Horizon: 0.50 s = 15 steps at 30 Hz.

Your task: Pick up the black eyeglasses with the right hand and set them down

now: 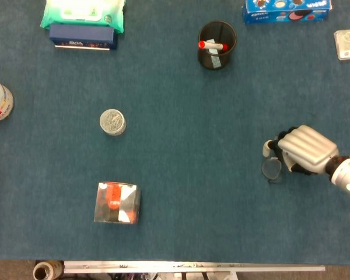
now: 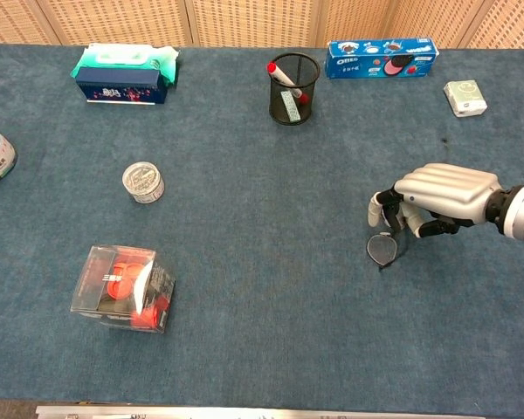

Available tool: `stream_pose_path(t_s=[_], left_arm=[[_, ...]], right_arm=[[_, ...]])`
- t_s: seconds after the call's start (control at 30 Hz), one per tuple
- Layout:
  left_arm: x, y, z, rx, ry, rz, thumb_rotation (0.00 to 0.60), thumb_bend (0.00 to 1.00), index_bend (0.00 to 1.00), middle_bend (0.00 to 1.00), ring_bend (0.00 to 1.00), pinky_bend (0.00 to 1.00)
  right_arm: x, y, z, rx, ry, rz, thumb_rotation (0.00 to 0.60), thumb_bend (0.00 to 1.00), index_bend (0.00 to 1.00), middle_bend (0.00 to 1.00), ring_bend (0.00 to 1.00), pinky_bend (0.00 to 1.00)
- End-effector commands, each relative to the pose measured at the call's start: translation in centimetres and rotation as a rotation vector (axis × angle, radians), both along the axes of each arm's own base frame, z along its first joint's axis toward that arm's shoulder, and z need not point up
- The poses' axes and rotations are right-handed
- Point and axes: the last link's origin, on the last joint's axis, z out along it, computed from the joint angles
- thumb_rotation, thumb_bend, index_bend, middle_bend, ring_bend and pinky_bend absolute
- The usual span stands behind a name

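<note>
Right hand (image 2: 437, 202) over the black eyeglasses (image 2: 382, 250).
Fingers curl down around the frame; chest view shows one lens hanging below them, head view (image 1: 272, 169) only its outline.

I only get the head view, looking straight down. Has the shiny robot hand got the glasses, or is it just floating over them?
Observer: From the chest view, the right hand sits above the black eyeglasses, fingers curled down over the frame. One lens pokes out below the fingers.
Operator: Are the glasses up in the air?
Observer: I cannot tell whether they have left the blue table; the lens hangs tilted under the fingers, close to the cloth.
Operator: What is behind the table? I see only blue.
Observer: A woven tan wall panel runs along the far edge, beyond the Oreo box.
</note>
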Motion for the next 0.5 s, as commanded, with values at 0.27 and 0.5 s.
stream_pose_path(t_s=[0.27, 0.5], left_arm=[[-0.05, 0.01, 0.02, 0.001, -0.002, 0.004, 0.600, 0.27, 0.31, 0.33, 0.30, 0.37], [-0.15, -0.12, 0.07, 0.004, -0.005, 0.010, 0.600, 0.27, 0.31, 0.33, 0.30, 0.37]], right_arm=[[-0.45, 0.23, -0.69, 0.028, 0.006, -0.022, 0.600, 1.00, 0.38, 0.55, 0.36, 0.37], [-0.71, 0.23, -1.14, 0.043, 0.011, -0.031, 0.600, 1.00, 0.38, 0.55, 0.36, 0.37]])
